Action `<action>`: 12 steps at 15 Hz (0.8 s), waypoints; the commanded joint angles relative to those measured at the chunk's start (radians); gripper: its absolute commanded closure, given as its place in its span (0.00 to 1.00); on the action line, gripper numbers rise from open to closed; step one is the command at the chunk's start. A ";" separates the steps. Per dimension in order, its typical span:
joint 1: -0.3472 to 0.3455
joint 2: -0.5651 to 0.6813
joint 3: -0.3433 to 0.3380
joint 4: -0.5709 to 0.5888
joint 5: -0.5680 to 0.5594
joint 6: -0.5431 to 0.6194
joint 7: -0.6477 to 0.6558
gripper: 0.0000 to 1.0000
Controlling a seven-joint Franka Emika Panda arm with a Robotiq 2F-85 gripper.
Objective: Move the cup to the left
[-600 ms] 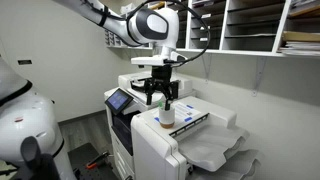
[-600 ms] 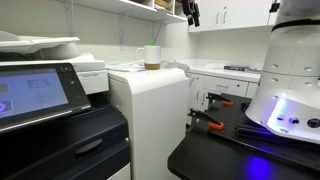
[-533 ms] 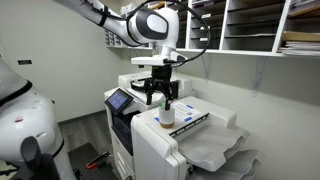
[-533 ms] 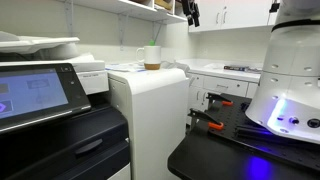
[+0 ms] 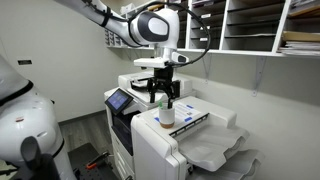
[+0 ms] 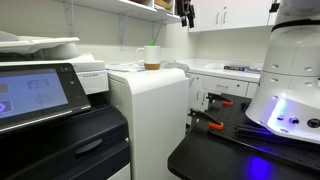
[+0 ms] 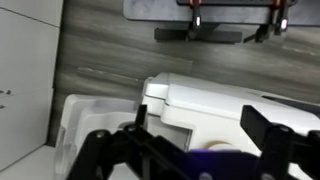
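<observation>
The cup (image 5: 166,115) is small and white with a brownish lower band. It stands upright on the white top of the printer's side unit (image 5: 150,130). It also shows in an exterior view (image 6: 151,57). My gripper (image 5: 160,96) hangs open and empty a little above the cup, not touching it. In an exterior view only its dark fingertips (image 6: 185,12) show at the top edge. In the wrist view the open fingers (image 7: 190,150) spread wide, and the cup's rim (image 7: 216,148) peeks out between them above a purple glare.
The large printer (image 5: 130,105) with its touch panel (image 6: 30,90) stands beside the cup. Paper output trays (image 5: 215,150) stick out in front. Wall shelves (image 5: 250,25) run above. A white robot base (image 6: 290,80) sits on a dark counter.
My gripper has shifted slightly sideways above the cup. The cup has not moved.
</observation>
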 commanded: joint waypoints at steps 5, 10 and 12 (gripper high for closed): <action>0.032 0.270 0.016 0.178 0.187 0.109 0.039 0.00; 0.022 0.445 0.034 0.293 0.217 0.133 0.099 0.00; 0.021 0.498 0.037 0.321 0.207 0.132 0.110 0.00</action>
